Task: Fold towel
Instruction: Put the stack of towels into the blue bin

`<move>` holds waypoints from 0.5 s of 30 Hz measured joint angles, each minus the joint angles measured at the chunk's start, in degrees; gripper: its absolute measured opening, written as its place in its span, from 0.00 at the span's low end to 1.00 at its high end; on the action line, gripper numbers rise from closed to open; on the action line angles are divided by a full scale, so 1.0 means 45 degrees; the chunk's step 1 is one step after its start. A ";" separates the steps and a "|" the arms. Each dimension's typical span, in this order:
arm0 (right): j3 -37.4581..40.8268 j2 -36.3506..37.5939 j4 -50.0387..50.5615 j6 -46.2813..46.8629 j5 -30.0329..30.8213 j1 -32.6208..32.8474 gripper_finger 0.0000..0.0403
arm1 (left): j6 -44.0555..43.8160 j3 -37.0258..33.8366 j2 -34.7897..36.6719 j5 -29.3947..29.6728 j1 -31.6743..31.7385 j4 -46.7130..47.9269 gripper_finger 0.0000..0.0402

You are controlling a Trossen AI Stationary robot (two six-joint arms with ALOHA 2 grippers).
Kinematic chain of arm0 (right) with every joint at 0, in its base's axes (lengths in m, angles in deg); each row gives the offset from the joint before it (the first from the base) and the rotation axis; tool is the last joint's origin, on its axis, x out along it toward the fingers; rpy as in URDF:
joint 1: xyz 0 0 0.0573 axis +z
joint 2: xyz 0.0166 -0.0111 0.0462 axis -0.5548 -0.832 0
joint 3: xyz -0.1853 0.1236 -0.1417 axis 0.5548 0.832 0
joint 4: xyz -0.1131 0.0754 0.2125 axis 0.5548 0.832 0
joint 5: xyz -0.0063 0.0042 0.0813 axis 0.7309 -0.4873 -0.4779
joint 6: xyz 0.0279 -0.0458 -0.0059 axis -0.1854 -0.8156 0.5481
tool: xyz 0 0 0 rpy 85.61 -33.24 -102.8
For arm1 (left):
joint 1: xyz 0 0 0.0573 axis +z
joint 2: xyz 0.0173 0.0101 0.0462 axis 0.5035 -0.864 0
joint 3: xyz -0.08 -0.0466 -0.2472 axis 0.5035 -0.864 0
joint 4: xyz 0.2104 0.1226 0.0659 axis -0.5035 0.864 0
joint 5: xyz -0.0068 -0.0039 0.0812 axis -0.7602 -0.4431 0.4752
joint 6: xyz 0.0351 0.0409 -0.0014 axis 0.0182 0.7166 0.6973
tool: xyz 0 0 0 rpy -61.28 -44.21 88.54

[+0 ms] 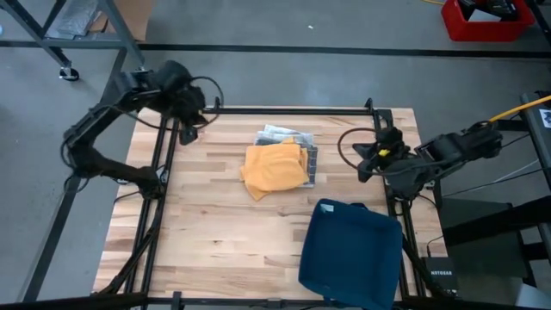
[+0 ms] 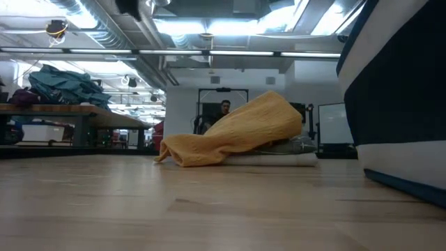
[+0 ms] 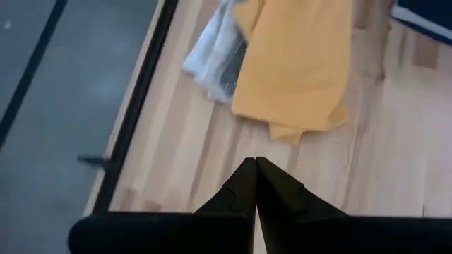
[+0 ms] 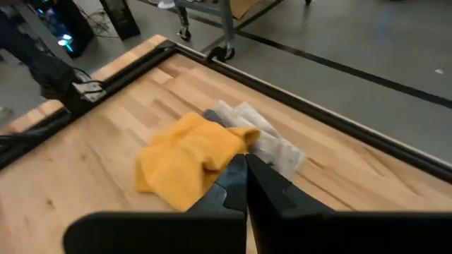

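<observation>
The orange towel (image 1: 275, 167) is seen crumpled near table centre, lying partly over a grey-white cloth (image 1: 288, 138) at its 1 o'clock. No fold is yet begun. The left gripper (image 1: 191, 120) is moving at the table's 10 o'clock edge, fingers pressed together, holding nothing. The right gripper (image 1: 372, 160) is moving at 3 o'clock, likewise closed and empty. A blue bin (image 1: 353, 254) stands at 5 o'clock. Next, judged: fingers must be opened and a towel corner reached, so it can be spread flat.
</observation>
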 joint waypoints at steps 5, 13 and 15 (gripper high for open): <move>0.0288 0.0366 0.0708 0.0010 -0.0053 0.0000 0.01 | -0.0986 -0.3088 0.1548 0.0003 0.0673 -0.0834 0.00; 0.0349 0.0074 0.0927 0.0024 -0.0665 0.0000 0.01 | -0.2196 -0.7585 0.2307 -0.0003 0.0757 -0.3093 0.00; 0.0352 -0.0100 0.0932 0.0024 -0.0668 0.0000 0.01 | -0.2252 -0.8086 0.2185 0.0028 0.0770 -0.3942 0.01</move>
